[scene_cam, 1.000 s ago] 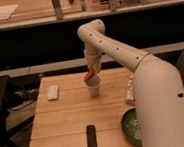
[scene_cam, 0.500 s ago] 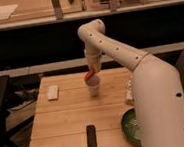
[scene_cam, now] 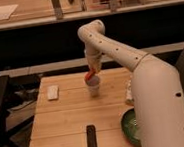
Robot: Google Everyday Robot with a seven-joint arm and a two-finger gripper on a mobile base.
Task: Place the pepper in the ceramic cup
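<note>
Orange-red pepper (scene_cam: 89, 76) sits unmoved at ceramic cup (scene_cam: 93, 87) rim, under gripper (scene_cam: 92, 70). We judge release is due; jaws' state we cannot tell.

Dim, warm indoor light from overhead. The pale wooden tabletop (scene_cam: 65, 116) is the brightest area and evenly lit. A dark band behind the table and the black left edge swallow detail. The white robot arm (scene_cam: 134, 62) shows soft highlights on top and shade underneath. The gripper (scene_cam: 92, 72), just above the small white ceramic cup (scene_cam: 93, 86), is dimly lit against that dark band. There's a faint shadow beside the black rectangular remote (scene_cam: 91, 137).
</note>
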